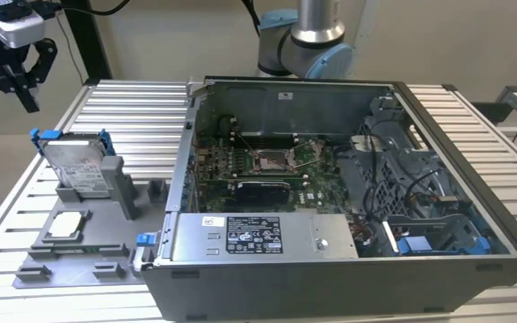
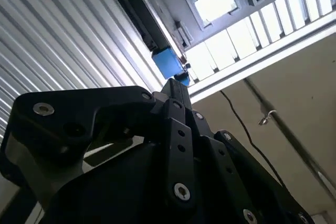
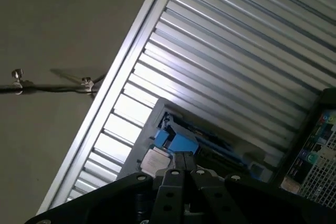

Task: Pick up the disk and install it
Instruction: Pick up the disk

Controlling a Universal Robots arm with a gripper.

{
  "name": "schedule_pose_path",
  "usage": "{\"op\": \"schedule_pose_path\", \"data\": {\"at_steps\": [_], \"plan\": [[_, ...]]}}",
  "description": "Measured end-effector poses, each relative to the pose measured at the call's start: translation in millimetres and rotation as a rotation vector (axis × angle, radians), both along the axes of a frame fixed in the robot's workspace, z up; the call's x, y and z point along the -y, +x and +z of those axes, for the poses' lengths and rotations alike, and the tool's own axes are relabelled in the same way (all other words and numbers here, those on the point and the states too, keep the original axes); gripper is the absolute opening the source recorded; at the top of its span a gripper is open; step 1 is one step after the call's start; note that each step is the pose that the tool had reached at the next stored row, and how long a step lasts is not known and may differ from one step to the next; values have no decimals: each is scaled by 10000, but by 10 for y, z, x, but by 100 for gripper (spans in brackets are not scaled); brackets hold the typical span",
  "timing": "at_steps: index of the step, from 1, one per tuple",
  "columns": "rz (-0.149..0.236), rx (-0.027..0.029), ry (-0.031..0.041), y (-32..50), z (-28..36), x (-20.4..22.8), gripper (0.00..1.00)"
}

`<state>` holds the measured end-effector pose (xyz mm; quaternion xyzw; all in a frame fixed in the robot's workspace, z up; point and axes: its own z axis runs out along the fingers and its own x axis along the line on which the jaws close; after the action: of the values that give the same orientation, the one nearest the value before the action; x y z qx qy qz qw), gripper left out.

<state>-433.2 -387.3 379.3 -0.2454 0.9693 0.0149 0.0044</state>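
Pincer: the black two-fingered pincer [image 1: 27, 99] of the arm is being held in the air over the corner of the ribbed aluminium bench [image 1: 132, 108] at the exterior view's left. Its fingers are being read as drawn together, with nothing between them.

Pincer in both wrist views: the joined tips [image 2: 177, 85] [image 3: 184, 156] are being pointed down towards the blue-edged disk, with clear air between.

Disk: the flat rectangular silver-metal disk with a white label and bright blue plastic side rails [image 1: 79, 165] is being kept on edge, leaning back, in the grey plastic holder [image 1: 106, 237] on the bench. It is sitting just beside the case, on the exterior view's left. Its blue rail is being shown in the second wrist view [image 2: 168, 61] and in the first wrist view [image 3: 181, 142].

Chip: a small square silver chip [image 1: 67, 225] is being kept flat in the same holder, near the foot of the disk. It is not being touched.

Case: the open dark-grey computer case [image 1: 268, 296] is being left lidless, with the green board [image 1: 268, 161] and the large grey box with a white label [image 1: 250, 235] exposed.

Bay: the grey cage with a blue plastic piece [image 1: 416, 243], at the exterior view's right inside the case, is being judged the likely seat for the disk. Whether it is free cannot be told.

Done: nothing of the task is being shown as completed, since the disk has not been grasped or lifted.

Left: the grasp, the lift, the carry across to the case and the seating are all being judged outstanding.
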Motion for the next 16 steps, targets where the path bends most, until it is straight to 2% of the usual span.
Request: {"op": "schedule_pose_path", "data": {"at_steps": [9, 16], "plan": [[1623, 15, -70, 0, 0, 0, 0], [2903, 51, -92, 0, 0, 0, 0]]}}
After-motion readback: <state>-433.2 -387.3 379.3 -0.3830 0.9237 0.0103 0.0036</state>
